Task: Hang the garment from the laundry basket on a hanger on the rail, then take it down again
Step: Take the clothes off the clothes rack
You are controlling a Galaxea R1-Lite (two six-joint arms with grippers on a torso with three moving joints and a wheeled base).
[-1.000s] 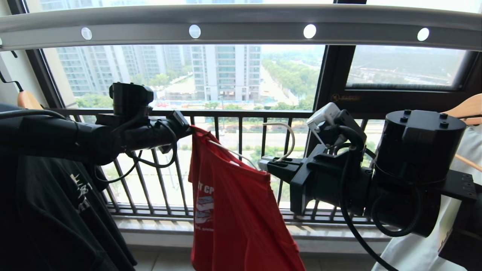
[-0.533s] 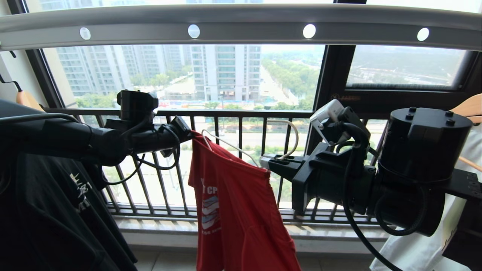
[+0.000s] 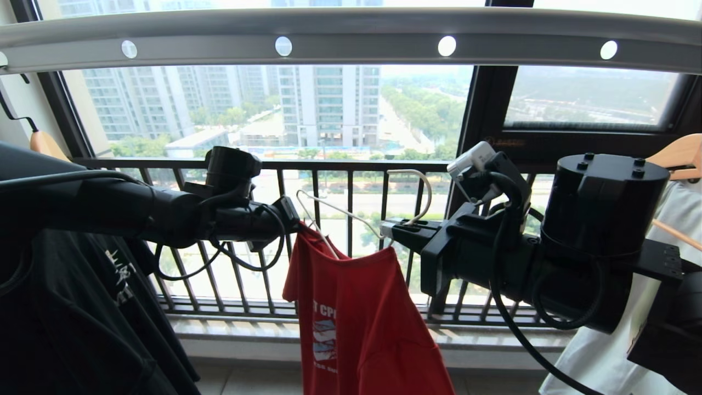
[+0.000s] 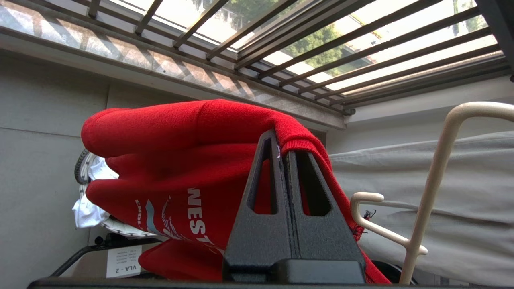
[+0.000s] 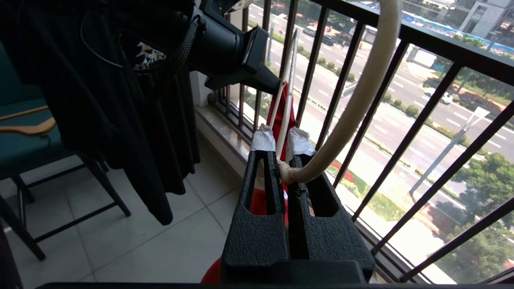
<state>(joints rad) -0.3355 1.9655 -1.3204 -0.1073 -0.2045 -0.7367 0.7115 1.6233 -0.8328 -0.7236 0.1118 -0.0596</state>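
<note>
With my right gripper (image 3: 390, 229) clamped on the hanger (image 3: 351, 214) below the rail (image 3: 351, 33), my left gripper (image 3: 293, 222), pinching the garment (image 3: 362, 307) collar, pulls it down off the wire arm.

Left claw (image 4: 283, 148) pinches red T-shirt (image 4: 176, 160) beside hanger (image 4: 433, 180).

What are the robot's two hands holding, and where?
Left gripper pinches the red T-shirt's neck edge; right gripper clamps the hanger at its neck.
</note>
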